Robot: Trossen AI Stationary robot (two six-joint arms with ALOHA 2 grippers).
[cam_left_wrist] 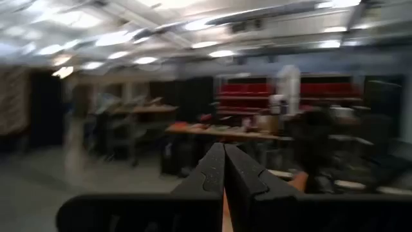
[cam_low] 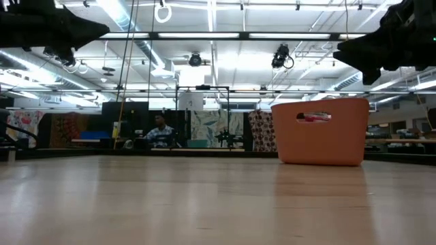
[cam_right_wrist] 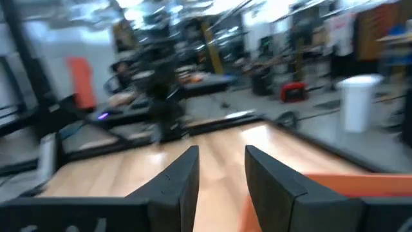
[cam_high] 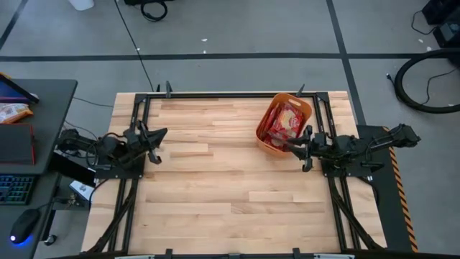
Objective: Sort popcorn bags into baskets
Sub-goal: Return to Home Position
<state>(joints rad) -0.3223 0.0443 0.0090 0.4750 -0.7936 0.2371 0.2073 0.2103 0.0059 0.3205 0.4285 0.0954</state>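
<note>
The orange basket (cam_high: 284, 124) stands on the table's far right part; in the low view the basket (cam_low: 320, 131) shows its cut-out handle. Red popcorn bags (cam_high: 286, 122) with cream-yellow graphics lie inside it, and a strip of one popcorn bag (cam_low: 314, 117) shows through the handle. My right gripper (cam_high: 293, 147) hovers just beside the basket's near rim, raised above the table, and my right gripper (cam_right_wrist: 220, 169) is open and empty. My left gripper (cam_high: 157, 135) waits at the table's left side; in its wrist view my left gripper (cam_left_wrist: 224, 169) is shut and empty.
The wooden table (cam_high: 215, 180) is bare apart from the basket. A desk with a keyboard and mouse (cam_high: 21, 188) stands beyond the left edge. Cables lie on the floor past the far and right edges. A person (cam_low: 161, 129) sits in the room far behind the table.
</note>
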